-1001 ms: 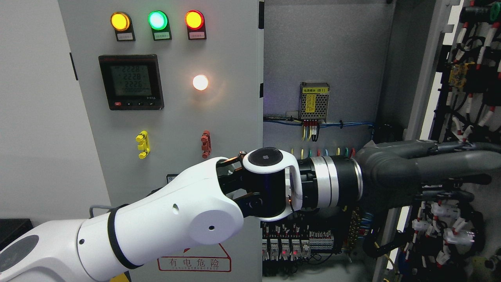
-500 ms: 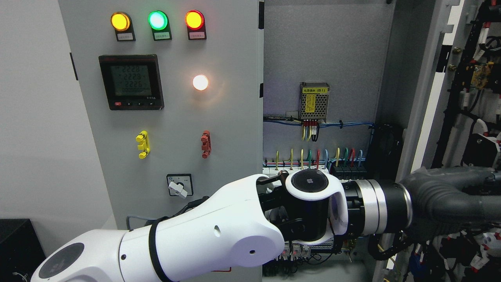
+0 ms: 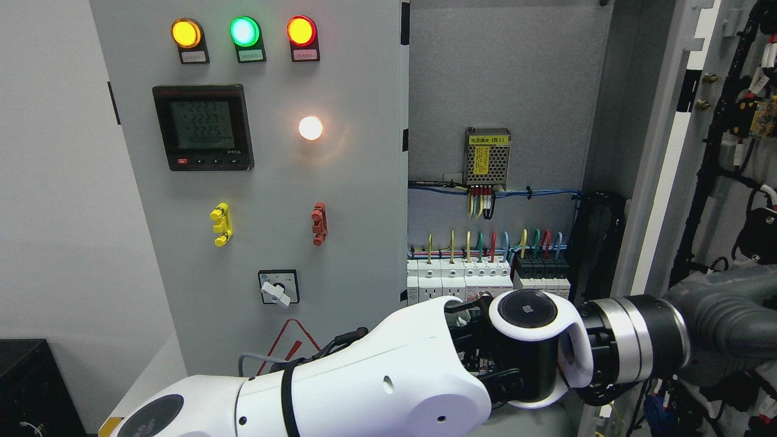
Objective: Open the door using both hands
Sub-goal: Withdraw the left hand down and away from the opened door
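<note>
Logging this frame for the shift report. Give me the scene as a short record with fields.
cabinet: grey electrical cabinet, interior exposed
right door: swung open at far right, wiring on its inner face
left door: closed panel with three indicator lamps, digital meter, rotary switch
inside: power supply module, row of circuit breakers
left arm: comes in from lower left, reaches across to the right door
left hand: dark grey, at the door's edge; fingers not visible
right arm: not in view
</note>
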`<state>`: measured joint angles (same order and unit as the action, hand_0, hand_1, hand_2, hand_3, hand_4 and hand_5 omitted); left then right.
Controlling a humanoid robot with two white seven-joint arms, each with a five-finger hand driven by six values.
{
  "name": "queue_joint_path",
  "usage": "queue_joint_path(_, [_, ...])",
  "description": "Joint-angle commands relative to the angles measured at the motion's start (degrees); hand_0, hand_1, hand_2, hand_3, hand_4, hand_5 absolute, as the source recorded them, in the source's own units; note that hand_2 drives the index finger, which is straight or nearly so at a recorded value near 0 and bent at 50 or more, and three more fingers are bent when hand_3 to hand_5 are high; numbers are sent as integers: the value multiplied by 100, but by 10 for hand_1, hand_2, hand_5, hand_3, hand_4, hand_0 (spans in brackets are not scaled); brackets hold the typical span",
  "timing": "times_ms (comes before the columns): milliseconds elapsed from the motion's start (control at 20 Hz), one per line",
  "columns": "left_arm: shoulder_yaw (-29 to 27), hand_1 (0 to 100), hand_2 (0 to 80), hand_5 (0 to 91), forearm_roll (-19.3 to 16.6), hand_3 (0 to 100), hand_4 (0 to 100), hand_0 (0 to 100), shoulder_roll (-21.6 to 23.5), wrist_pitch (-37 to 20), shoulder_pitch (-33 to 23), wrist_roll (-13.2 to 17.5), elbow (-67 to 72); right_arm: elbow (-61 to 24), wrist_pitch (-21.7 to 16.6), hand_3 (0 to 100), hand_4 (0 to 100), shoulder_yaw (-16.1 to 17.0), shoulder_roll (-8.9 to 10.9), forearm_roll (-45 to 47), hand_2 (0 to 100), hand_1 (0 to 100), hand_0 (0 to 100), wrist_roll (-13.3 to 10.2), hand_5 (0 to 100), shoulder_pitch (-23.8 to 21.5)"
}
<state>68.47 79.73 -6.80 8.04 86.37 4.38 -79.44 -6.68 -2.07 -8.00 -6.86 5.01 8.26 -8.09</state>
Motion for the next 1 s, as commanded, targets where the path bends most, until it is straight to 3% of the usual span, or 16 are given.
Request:
queue_joint_path(0, [158, 556, 0, 0, -28, 0, 0, 120, -409, -127, -41, -17, 439, 0, 4, 0, 0, 0, 0, 0, 0, 137, 72, 0, 0, 0])
queue_joint_path(551, [150, 556, 0, 0, -28, 0, 0, 120, -366, -66, -15, -25, 386, 0, 4, 0, 0, 0, 0, 0, 0, 136, 72, 0, 0, 0])
queue_joint_path(951, [-738, 556, 0, 0, -28, 0, 0, 120, 582, 716, -24, 63, -176, 0, 4, 0, 0, 0, 0, 0, 0, 137, 72, 0, 0, 0])
